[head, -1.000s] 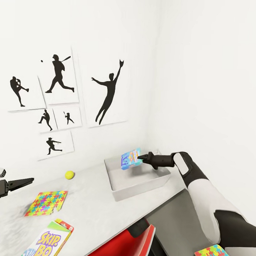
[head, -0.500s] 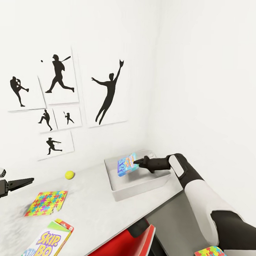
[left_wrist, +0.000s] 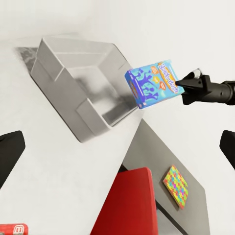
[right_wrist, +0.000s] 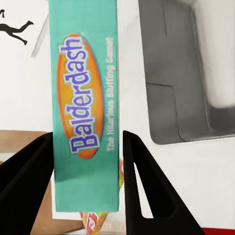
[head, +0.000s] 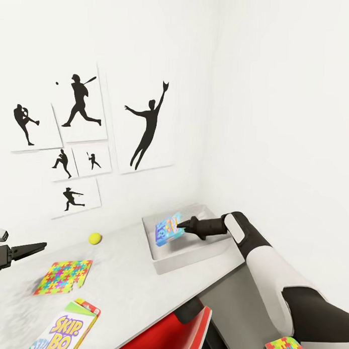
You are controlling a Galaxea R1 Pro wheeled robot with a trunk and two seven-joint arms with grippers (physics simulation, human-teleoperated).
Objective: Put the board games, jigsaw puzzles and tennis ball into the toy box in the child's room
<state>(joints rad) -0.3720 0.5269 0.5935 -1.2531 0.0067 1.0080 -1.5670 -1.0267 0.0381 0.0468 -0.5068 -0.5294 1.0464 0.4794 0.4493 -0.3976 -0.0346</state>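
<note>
The right tool [head: 182,225] clamps the blue Balderdash board game [head: 167,229] by one edge, tilted above the toy box [head: 164,262] near the table's [head: 120,273] far right corner. Released at this slant, it could catch on the rim and lean out. The left tool [head: 38,247] hangs over the left side, its spread unclear.

"Balderdash" on held blue game box [right_wrist: 85,122]; "SKIP-BO" on table box [head: 68,329]

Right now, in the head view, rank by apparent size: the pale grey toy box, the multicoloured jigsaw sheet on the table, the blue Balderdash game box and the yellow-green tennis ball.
1. Pale grey toy box
2. Multicoloured jigsaw sheet
3. Blue Balderdash game box, seen at an angle, so this ranking is unsure
4. Yellow-green tennis ball
</note>
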